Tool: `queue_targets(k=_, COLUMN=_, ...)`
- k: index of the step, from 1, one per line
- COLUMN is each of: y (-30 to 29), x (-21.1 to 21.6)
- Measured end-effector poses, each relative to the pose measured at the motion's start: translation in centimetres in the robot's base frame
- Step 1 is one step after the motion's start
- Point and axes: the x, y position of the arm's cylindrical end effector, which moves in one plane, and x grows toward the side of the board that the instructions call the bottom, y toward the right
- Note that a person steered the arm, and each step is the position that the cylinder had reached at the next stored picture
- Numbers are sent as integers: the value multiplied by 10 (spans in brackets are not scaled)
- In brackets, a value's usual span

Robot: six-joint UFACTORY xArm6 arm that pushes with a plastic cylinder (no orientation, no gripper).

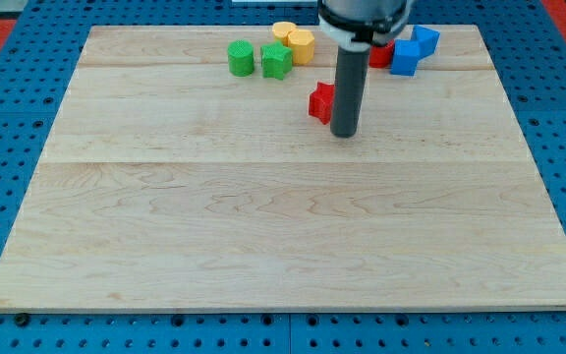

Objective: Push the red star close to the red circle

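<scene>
A red star [320, 101] lies on the wooden board [263, 216] in the upper middle, partly hidden behind my rod. My tip [344, 133] rests on the board just right of the star and slightly below it, touching or nearly touching it. The red circle [381, 53] sits near the view's top, right of the rod, partly hidden by the arm and next to the blue blocks.
A green cylinder [241, 58] and a green star-like block [276, 61] sit at the top left of centre. Two yellow blocks [295, 41] stand beside them. Two blue blocks [406, 57] [425, 39] lie at the top right.
</scene>
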Motion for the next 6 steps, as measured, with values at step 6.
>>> queue_targets(k=6, y=71, x=-95)
